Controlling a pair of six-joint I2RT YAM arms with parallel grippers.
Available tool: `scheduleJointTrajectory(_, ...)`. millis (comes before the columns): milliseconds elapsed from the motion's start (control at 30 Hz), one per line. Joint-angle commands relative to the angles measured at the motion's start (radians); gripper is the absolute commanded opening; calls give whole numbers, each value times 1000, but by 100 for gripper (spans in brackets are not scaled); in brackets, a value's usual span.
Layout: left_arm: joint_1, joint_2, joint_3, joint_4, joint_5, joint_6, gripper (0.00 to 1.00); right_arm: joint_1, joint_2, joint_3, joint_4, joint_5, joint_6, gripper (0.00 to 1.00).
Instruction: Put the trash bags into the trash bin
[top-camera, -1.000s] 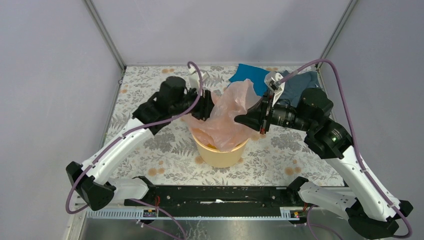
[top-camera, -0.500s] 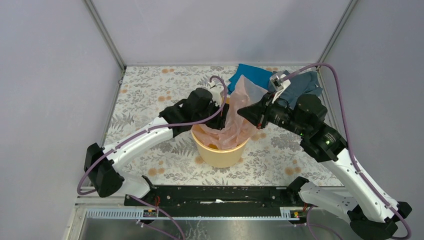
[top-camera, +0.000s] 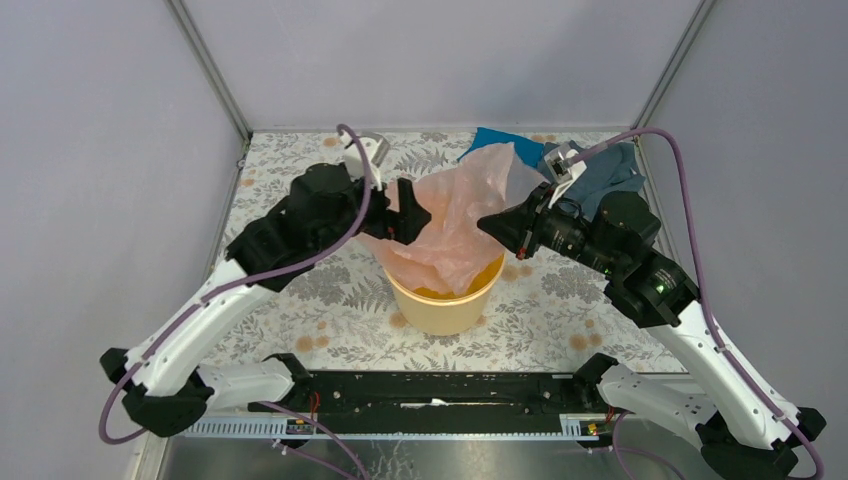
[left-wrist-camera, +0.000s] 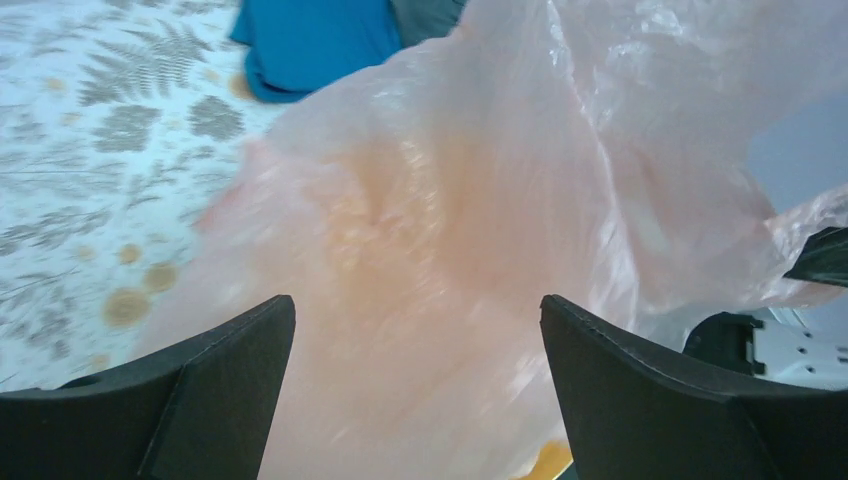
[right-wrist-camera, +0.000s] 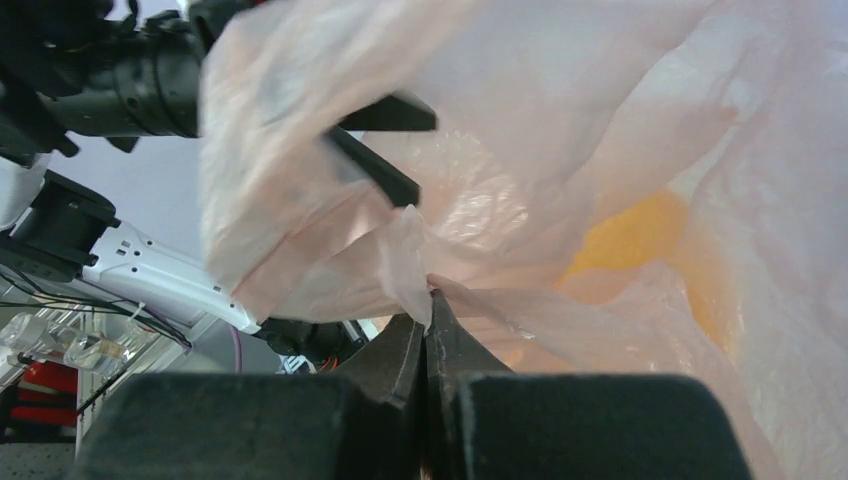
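Observation:
The trash bag, a thin pale-pink film, hangs spread over the yellow-orange trash bin, its lower part inside the rim. My right gripper is shut on a fold of the bag at its right edge; the right wrist view shows the pinch, with bag film ahead and the bin's yellow showing through. My left gripper stands open at the bag's left side. In the left wrist view its fingers are wide apart, the gripper facing the bag.
A blue cloth and a grey-blue cloth lie at the back behind the bag. The floral tabletop is boxed in by grey walls on three sides. Purple cables loop over both arms.
My left gripper has opened and pulled back up and to the left from over the bin. The bag now spreads wider to the left. The right gripper has kept its hold.

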Motion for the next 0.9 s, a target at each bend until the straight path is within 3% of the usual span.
scheduleJointTrajectory(0,12,-80,27,-94,-151,42,98,5,5,1,36,-12,-18,0)
scheduleJointTrajectory(267,14,-120,8,-158,-204,44,96,5,12,20,26,-25,-26,0)
scheduleJointTrajectory(367,14,-95,-30,-138,-114,43,76,6,4,30,27,-29,-23,0)
scheduleJointTrajectory(567,7,3,-107,46,106,-14,49,5,7,51,63,-72,7,0)
scheduleJointTrajectory(767,-101,177,-123,145,54,-61,38,6,19,-6,123,-67,51,0)
scheduleJointTrajectory(867,-116,190,-173,153,-15,-80,34,5,43,-49,148,-72,80,0)
